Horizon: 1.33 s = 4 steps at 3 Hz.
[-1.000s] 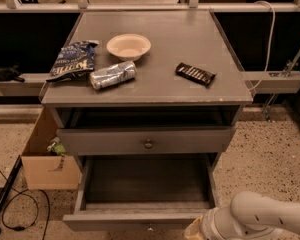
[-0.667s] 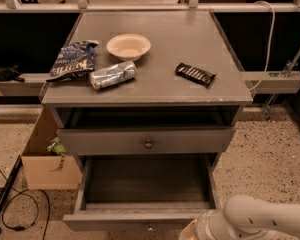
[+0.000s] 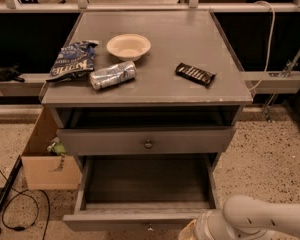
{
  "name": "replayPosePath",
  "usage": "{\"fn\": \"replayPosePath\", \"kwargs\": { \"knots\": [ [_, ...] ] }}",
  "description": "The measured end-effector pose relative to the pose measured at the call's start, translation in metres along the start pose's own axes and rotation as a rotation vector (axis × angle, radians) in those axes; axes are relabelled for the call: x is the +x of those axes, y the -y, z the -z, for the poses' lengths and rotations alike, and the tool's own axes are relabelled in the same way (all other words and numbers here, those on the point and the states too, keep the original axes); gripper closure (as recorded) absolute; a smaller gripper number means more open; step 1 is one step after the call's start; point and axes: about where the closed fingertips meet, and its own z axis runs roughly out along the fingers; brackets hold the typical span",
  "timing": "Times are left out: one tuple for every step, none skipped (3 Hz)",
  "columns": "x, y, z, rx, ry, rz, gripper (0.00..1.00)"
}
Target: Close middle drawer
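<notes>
A grey table top is seen across the upper half of the frame, and four things are laid on it. A blue crisp bag is placed flat at its left edge. A pale bowl is set upright just right of the bag. A crushed silver can is laid on its side just below the bowl. A dark chocolate bar is set well apart, toward the right. The gripper is found at the bottom edge, right of centre.
</notes>
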Motion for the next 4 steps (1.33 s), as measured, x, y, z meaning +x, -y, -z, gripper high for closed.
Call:
{"fn": "replayPosePath", "kwargs": {
  "knots": [
    [0.0,0.001,-0.003,0.0,-0.004,-0.002,0.33],
    [0.0,0.005,-0.011,-0.001,-0.015,-0.007,0.09],
    [0.001,0.024,-0.026,0.001,-0.026,-0.033,0.0],
    [0.001,0.027,-0.028,0.003,-0.027,-0.036,0.0]
  ]
}}
